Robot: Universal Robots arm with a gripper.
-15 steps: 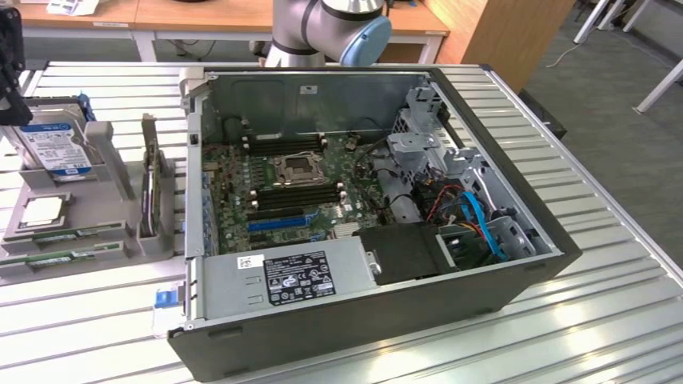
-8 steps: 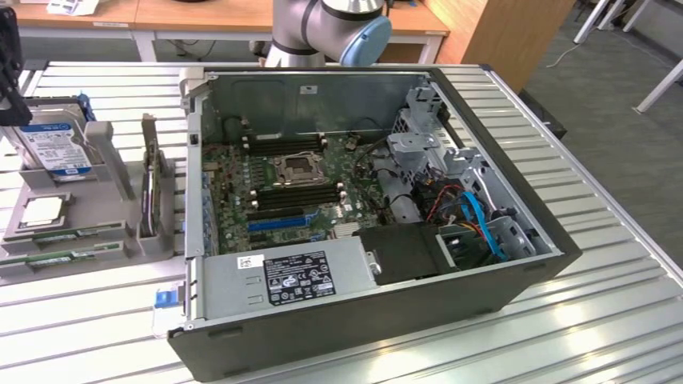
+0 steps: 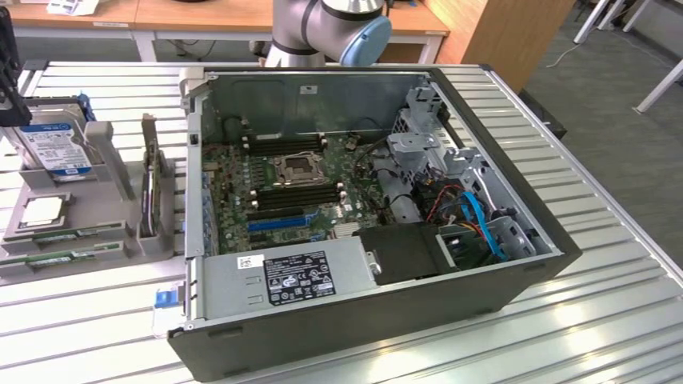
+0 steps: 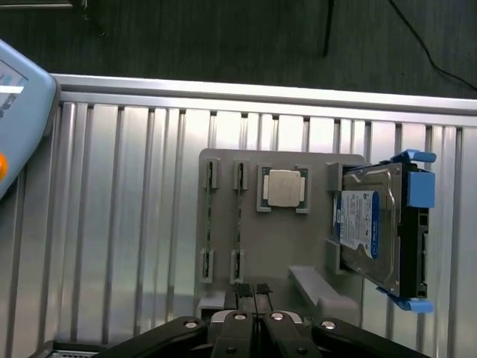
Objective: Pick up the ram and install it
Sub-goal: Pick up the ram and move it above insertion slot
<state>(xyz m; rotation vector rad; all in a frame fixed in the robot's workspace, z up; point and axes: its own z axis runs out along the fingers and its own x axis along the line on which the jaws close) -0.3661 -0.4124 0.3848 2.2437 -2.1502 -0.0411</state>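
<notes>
Two ram sticks (image 3: 66,235) lie in the slots of a grey parts holder (image 3: 107,144) at the exterior view's left. In the wrist view they are thin green strips seen edge-on (image 4: 209,216), side by side on the holder (image 4: 276,239). My gripper (image 4: 253,289) hangs well above the holder, its black fingers (image 4: 240,298) pressed together with nothing between them. It is apart from the ram. A dark shape at the exterior view's left edge looks like the gripper (image 3: 9,76). The open computer case (image 3: 513,216) shows the motherboard and its memory slots (image 3: 299,196).
On the holder also sit a silver hard drive (image 4: 369,227) in a blue frame, a processor chip (image 4: 285,187) and an upright dark expansion card (image 3: 153,188). The arm's base (image 3: 320,32) stands behind the case. The slatted metal table (image 3: 597,240) ends near the holder.
</notes>
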